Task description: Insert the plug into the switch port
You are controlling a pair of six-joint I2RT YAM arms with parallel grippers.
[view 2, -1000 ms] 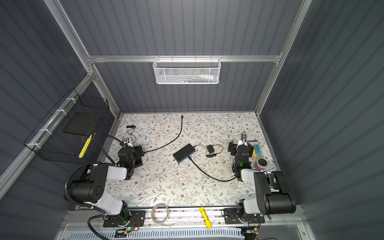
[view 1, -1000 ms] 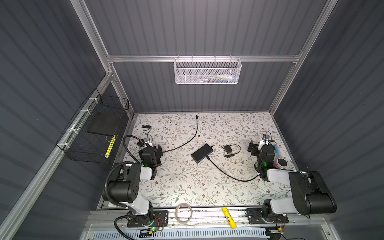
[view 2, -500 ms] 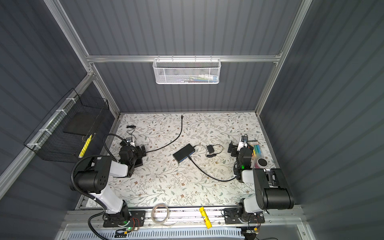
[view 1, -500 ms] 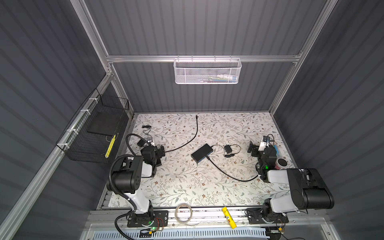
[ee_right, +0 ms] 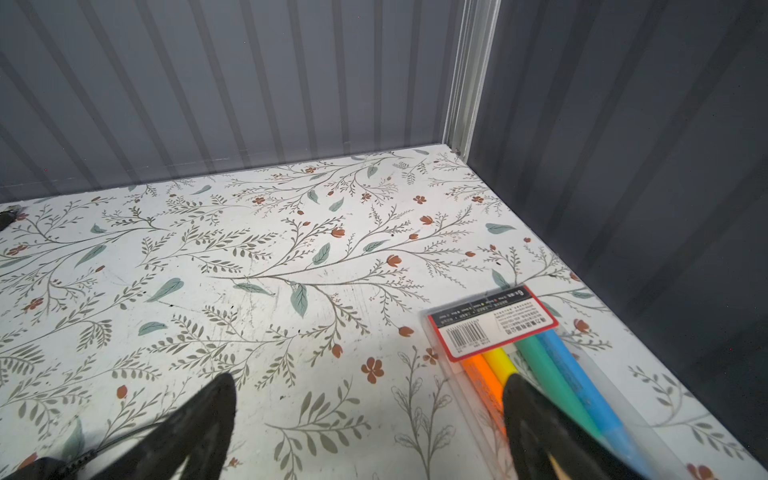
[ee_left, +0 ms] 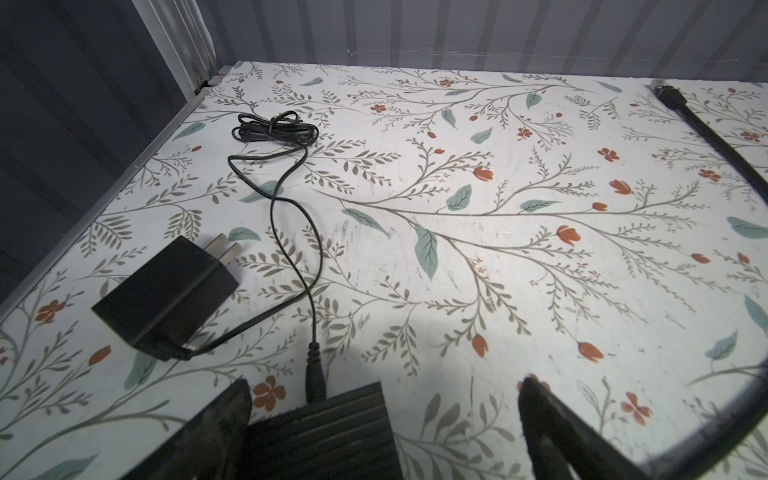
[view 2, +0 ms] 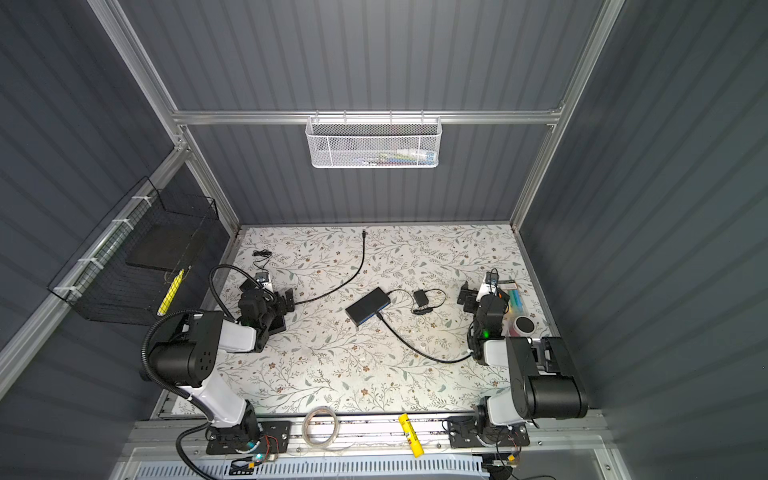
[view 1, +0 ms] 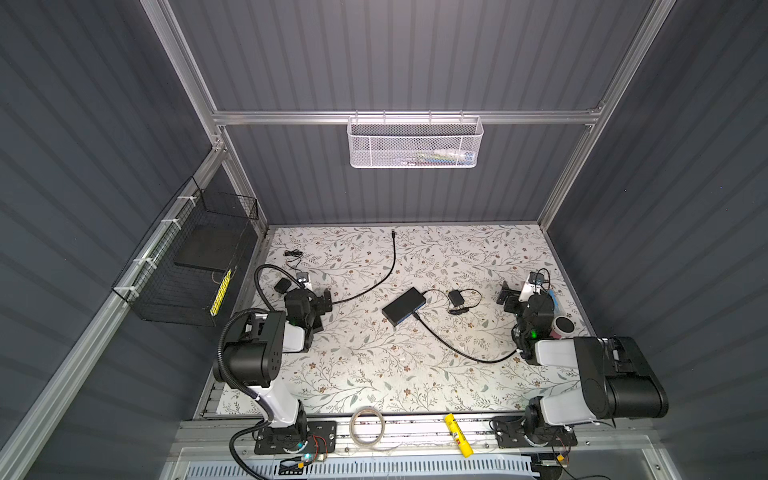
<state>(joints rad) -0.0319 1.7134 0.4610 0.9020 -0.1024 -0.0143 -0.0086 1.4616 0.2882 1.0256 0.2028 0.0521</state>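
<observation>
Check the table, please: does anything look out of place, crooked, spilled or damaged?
Nothing looks spilled or damaged. A tape roll and a yellow tube lie on the front rail, off the mat. The switch sits crooked to the mat's edges in both top views.

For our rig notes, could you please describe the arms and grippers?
The left arm and right arm have white links and bulky black joint housings. A black corrugated hose loops along the left arm. Each wrist shows a green light. The left gripper and right gripper have black tapered fingers.
</observation>
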